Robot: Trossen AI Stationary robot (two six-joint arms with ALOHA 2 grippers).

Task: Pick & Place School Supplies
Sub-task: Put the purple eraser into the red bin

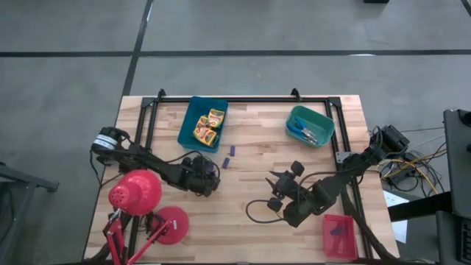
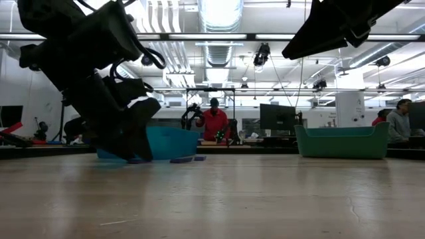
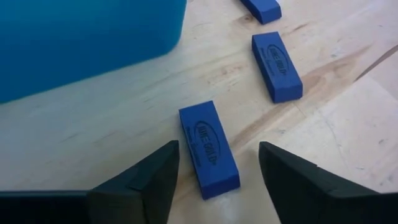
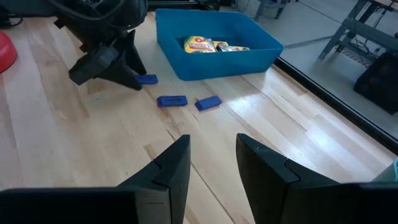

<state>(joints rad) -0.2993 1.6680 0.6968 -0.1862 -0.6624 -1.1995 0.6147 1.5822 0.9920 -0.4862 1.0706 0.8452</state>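
Note:
Three small purple-blue sticks lie flat on the wood beside the blue tray (image 4: 214, 59). In the left wrist view, one stick (image 3: 208, 149) lies between the fingers of my open left gripper (image 3: 217, 149), which stand on either side of it without touching. The other two sticks (image 3: 277, 65) (image 3: 261, 7) lie farther off. In the right wrist view the same sticks (image 4: 172, 101) (image 4: 208, 103) show past my left gripper (image 4: 115, 65). Yellow crayon boxes (image 1: 208, 125) lie in the blue tray (image 1: 190, 118). Blue-handled scissors (image 1: 303, 131) lie in the teal tray (image 1: 324, 121). My right gripper (image 4: 213, 155) is open, raised over bare wood right of centre (image 1: 283, 188).
A red desk lamp (image 1: 136, 193) with its round base (image 1: 171, 224) stands at the table's near left corner, close in front of my left arm. A red tray (image 1: 346, 243) holding one purple stick (image 1: 337, 230) sits near the right near edge. A black frame (image 1: 243, 99) borders the far side.

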